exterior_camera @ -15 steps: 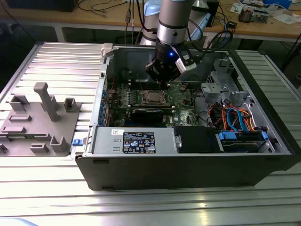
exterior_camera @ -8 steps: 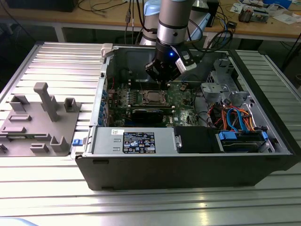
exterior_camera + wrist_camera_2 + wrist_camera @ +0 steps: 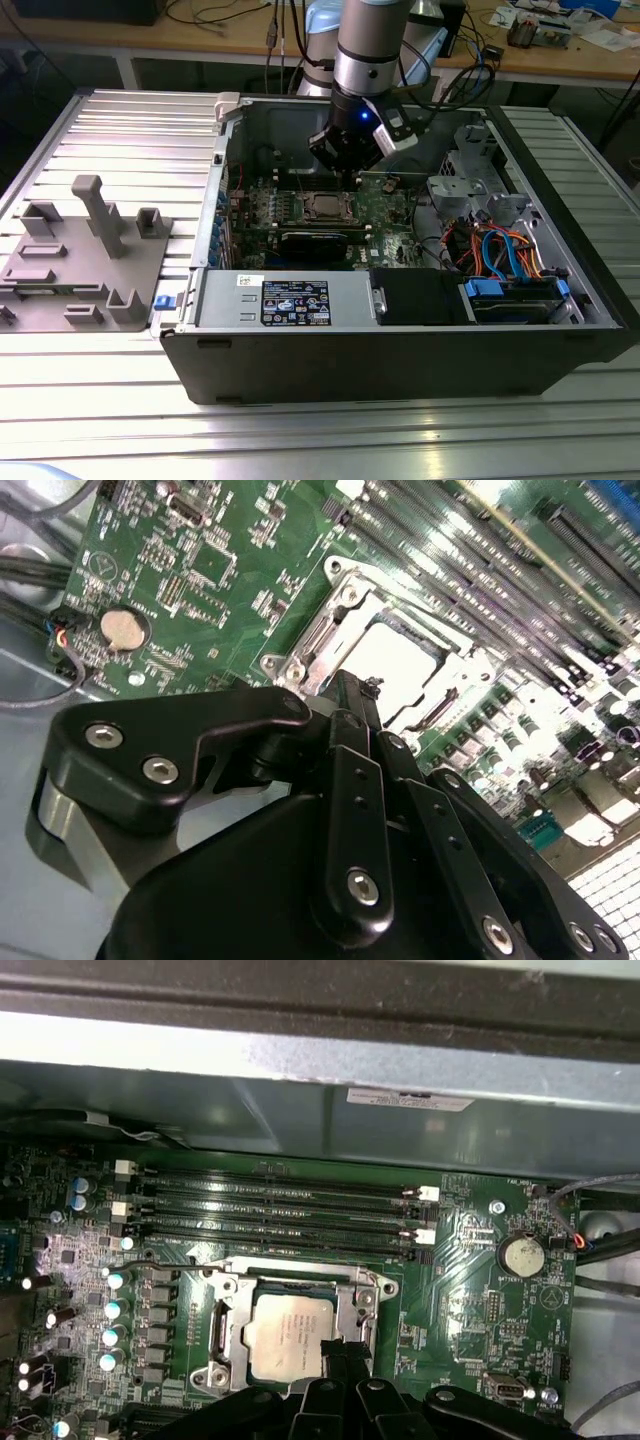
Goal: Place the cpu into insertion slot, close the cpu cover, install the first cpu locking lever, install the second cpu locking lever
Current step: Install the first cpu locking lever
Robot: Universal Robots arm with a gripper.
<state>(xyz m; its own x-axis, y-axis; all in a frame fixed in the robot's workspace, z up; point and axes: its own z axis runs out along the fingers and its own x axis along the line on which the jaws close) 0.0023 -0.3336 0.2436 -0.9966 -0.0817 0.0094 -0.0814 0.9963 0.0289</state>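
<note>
Gleaming square cpu [image 3: 287,1336], silvery cpu cover [image 3: 292,1290]

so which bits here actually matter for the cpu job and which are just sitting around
Belongs to the job:
- cpu, seated in the insertion slot
- cpu cover, the metal frame around the chip
- gripper, right at the socket's edge

Just lying about:
- grey fixture tray on the table
- coin battery
- empty memory slots
- blue and orange cables

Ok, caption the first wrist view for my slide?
Tool poised at the edge of the cpu cover, closed over the seated cpu.
</note>
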